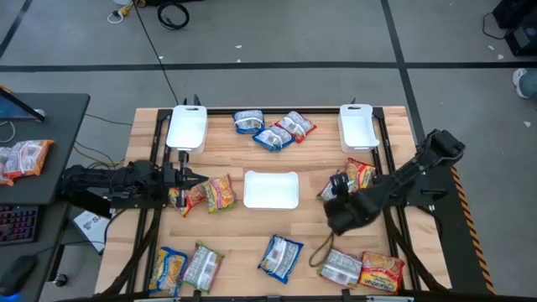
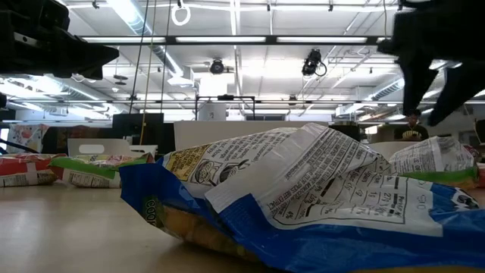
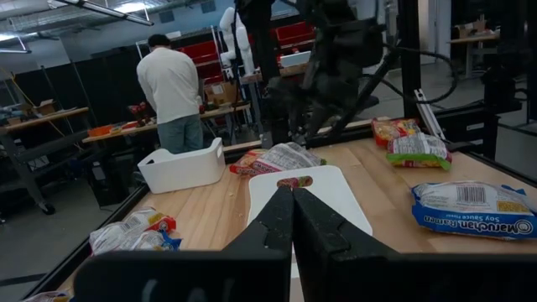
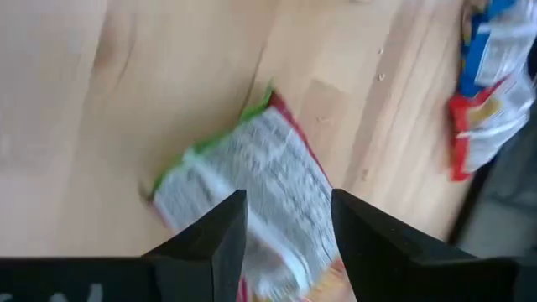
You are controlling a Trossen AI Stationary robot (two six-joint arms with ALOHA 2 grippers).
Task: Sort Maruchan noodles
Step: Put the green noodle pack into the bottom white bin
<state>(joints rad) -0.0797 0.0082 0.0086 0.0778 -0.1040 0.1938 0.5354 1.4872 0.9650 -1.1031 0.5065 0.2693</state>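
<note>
Maruchan noodles packets lie flat in loose groups on the wooden table: far centre [image 1: 273,130], left centre [image 1: 208,193], near left [image 1: 186,267], a blue one near centre [image 1: 279,256], near right [image 1: 362,268]. My right gripper [image 4: 285,222] stands open, slanting down over a silvery-green packet with a red edge [image 4: 252,184] that lies on the table at right centre, beside an orange-red one [image 1: 359,174]. The low view shows this gripper [image 2: 428,76] well above the table. My left gripper [image 3: 292,201] is shut, level, at the table's left side [image 1: 191,176].
Three white trays stand on the table: far left [image 1: 186,127], far right [image 1: 358,126] and centre [image 1: 271,189]. A brown loop [image 1: 321,250] lies near the right packets. Black frame rails [image 1: 394,151] run along the table's sides. A person [image 3: 172,84] stands beyond the table.
</note>
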